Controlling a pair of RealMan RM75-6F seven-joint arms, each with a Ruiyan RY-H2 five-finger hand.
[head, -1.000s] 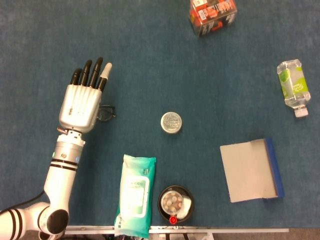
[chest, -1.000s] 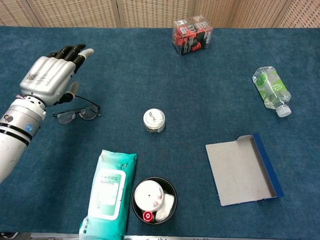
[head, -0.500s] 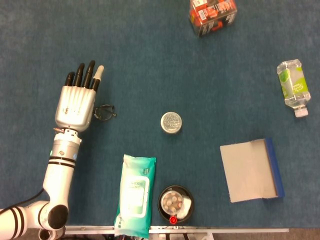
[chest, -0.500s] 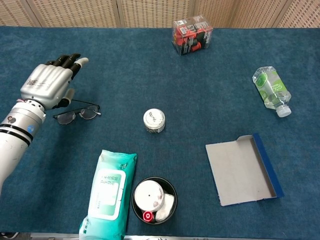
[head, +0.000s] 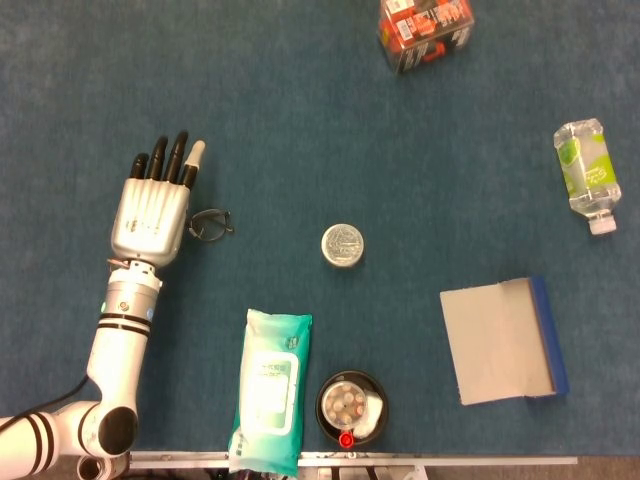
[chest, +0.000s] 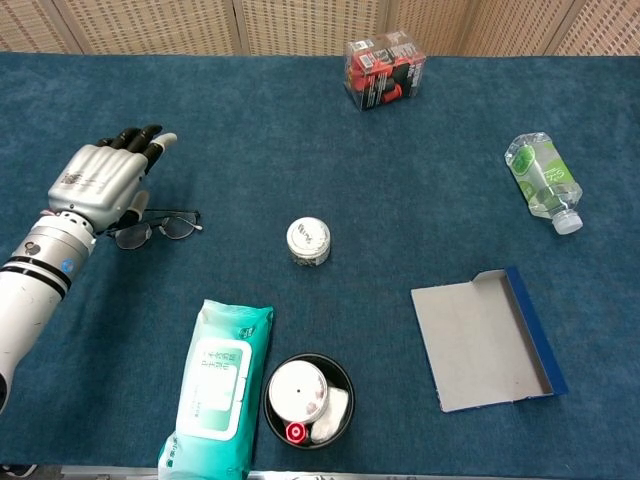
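Now, table (chest: 300, 120): blue cloth, nothing on it shifted. Left hand (chest: 100, 185): fingers straight and apart, holding nothing, drawn back and lower than a second ago, poised over the glasses. Glasses (chest: 158, 228): flat on the cloth under its palm edge, seemingly ungrasped.

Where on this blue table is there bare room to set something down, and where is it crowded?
Bare: between the small round tin, the red snack pack and the clear plastic bottle; also the far left corner beyond the left hand. Crowded: the near edge, with the teal wipes pack beside the black bowl, and the eyeglasses by the hand.
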